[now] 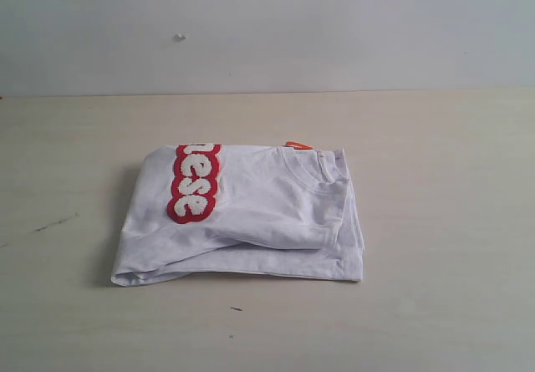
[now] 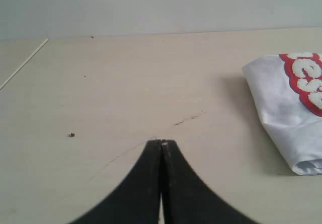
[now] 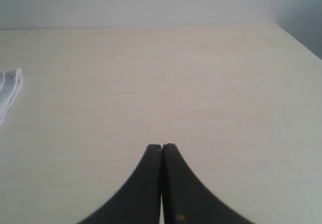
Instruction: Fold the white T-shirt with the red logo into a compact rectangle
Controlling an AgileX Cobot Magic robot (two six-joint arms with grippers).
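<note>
Exterior view, item list.

Table (image 1: 435, 221): pale wood-grain top, matt, filling the lower part of the view. It carries one thin dark scratch (image 1: 54, 221) and a few small dark flecks.

Wall (image 1: 334, 29): plain grey-white, meeting the table's far edge, with one small mark (image 1: 179, 37).

Shirt (image 1: 267, 213): white, folded into a rough rectangle of several layers, lying flat on the table at mid-view. Its edges are uneven, a diagonal crease crosses the top layer, and lower layers show along the near edge.

Collar (image 1: 305, 167): ribbed, curved, on the top layer near the far edge.

Tag (image 1: 298, 145): orange, peeking out at the far edge by the collar.

Logo (image 1: 194, 184): red, bubble-outlined, with fluffy white letters. "ese" is legible; the rest turns under the fold at the far edge.

Left wrist view.

Left pincer (image 2: 161, 142): black jaws pressed together tip to tip, nothing between them, above the table. The shirt lies ahead of it and off to one side, well apart; a folded corner and part of the logo show. The scratch lies just ahead of the tips, and a speck (image 2: 72, 134) lies to the other side.

Right wrist view.

Right pincer (image 3: 161, 146): black jaws likewise closed on nothing, above the table. Only a thin edge of the shirt shows, ahead and far to one side.
</note>
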